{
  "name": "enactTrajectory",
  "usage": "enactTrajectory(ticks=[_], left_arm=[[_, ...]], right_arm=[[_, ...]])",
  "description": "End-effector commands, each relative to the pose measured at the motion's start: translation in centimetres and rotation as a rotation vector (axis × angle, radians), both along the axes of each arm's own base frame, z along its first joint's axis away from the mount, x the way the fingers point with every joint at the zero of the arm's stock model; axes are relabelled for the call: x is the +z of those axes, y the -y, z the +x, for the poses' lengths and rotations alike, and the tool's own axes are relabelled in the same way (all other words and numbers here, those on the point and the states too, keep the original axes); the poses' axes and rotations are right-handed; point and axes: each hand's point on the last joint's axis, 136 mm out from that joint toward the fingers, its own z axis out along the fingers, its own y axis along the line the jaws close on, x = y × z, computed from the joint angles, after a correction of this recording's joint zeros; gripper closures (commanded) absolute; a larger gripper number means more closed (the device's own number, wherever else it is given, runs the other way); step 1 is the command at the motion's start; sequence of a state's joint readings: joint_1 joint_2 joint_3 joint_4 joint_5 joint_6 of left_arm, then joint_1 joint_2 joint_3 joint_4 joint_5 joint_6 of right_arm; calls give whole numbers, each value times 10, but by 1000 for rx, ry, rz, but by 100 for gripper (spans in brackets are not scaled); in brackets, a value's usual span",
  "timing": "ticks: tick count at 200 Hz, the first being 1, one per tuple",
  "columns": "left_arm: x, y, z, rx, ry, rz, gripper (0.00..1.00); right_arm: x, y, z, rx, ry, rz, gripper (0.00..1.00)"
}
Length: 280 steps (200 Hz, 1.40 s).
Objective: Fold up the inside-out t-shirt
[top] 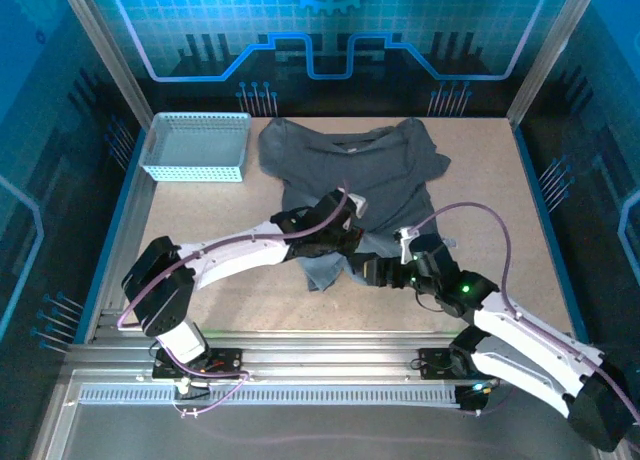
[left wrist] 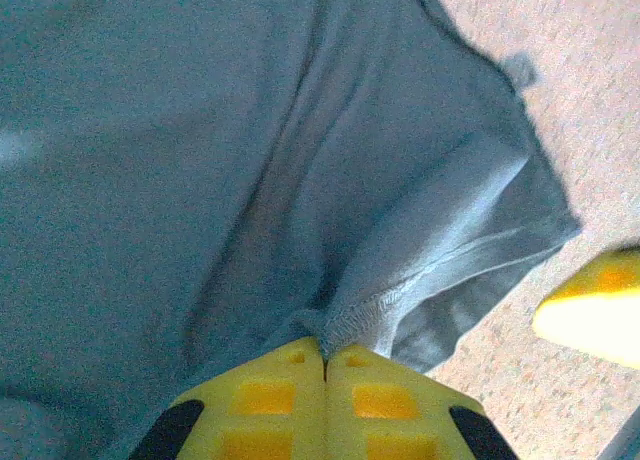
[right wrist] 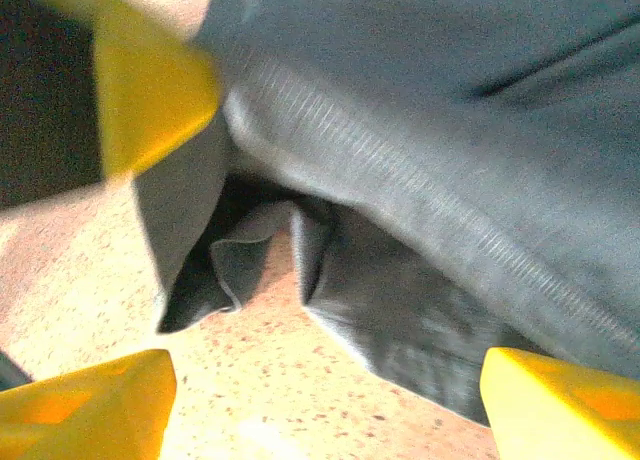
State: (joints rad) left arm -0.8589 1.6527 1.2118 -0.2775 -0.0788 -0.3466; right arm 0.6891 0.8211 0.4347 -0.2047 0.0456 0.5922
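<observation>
Pinching a hemmed edge of the t-shirt (top: 350, 170) with the left hand (left wrist: 325, 365), yellow fingers (left wrist: 280, 405) pressed flat together on the cloth with no gap between them. Lifting that edge slightly into a raised ridge, with folds running away from the grip across the grey fabric. Reaching in from the left side of the surface (top: 500, 230), arm stretched toward the middle.

Holding the right hand (right wrist: 330, 380) wide, two yellow fingertips standing well apart and gripping nothing. Hovering low over the speckled board, just in front of a drooping fold at the shirt's near edge, with a stitched hem band crossing above. Pointing toward the left hand, the two nearly meeting over the bunched near hem.

Lying spread over the far middle of the surface, dark grey, collar toward the back wall and short sleeves out to either side. Sitting just to the right of a light blue mesh basket (top: 195, 145) at the far left, one sleeve close beside its corner. Bunching and narrowing at the near end, under and between both hands.
</observation>
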Motion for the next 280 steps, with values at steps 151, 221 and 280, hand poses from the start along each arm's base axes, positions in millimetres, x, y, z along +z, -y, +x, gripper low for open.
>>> enactTrajectory(ticks=[151,221,280], left_arm=[[116,8,11,-62,152,-199,100],[118,-3,12,-58,171,-180,100],[116,-15,18,-38,175,-143,100]], right_arm=[[-32,-71,62,96,420,-128,21],[-39,-51,71,205,263,-1,25],[-26,-53,51,290,296,36,21]])
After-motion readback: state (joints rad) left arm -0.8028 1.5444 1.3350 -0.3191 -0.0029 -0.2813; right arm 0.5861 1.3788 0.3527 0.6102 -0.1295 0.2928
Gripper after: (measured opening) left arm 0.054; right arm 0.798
